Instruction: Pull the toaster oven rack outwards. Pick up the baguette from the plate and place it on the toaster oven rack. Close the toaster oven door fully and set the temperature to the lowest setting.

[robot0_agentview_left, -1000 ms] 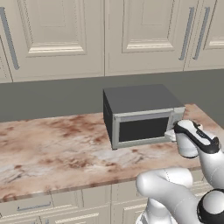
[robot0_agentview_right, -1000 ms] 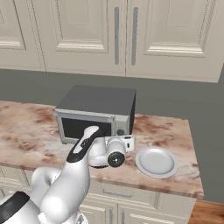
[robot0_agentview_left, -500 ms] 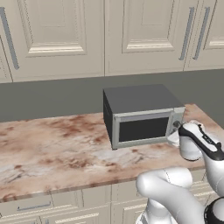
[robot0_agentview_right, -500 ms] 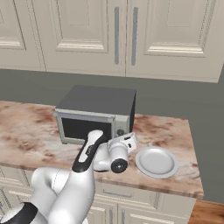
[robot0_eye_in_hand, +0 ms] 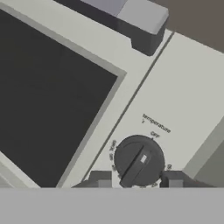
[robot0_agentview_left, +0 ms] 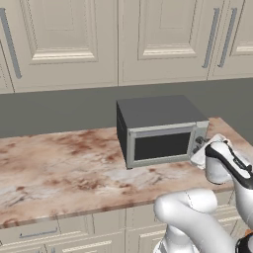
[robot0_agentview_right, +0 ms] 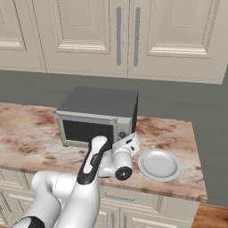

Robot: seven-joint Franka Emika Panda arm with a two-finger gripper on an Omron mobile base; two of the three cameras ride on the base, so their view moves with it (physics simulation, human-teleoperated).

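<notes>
Claw [robot0_eye_in_hand: 137, 183] has drawn back from the oven's right front since a second ago, fingers spread either side of the temperature knob [robot0_eye_in_hand: 138, 160], not clamping it. Toaster oven [robot0_agentview_left: 160, 129] sits on the counter [robot0_agentview_left: 59, 168], toaster oven door [robot0_agentview_left: 160, 146] shut; empty plate [robot0_agentview_right: 159, 164] right of it.

toaster oven [robot0_agentview_right: 99, 116]: on the counter [robot0_agentview_left: 54, 168], set back near the wall, under the cabinets [robot0_agentview_left: 99, 42].
toaster oven door [robot0_agentview_left: 162, 145]: on the oven's front, standing upright and flush with it.
temperature knob [robot0_eye_in_hand: 138, 160]: on the panel to the right of the door, below the word "temperature".
plate [robot0_agentview_right: 159, 164]: on the counter, right of the oven and nearer the counter's front edge.
gripper [robot0_eye_in_hand: 136, 180]: before the oven's right front corner, one fingertip either side of the knob.
</notes>
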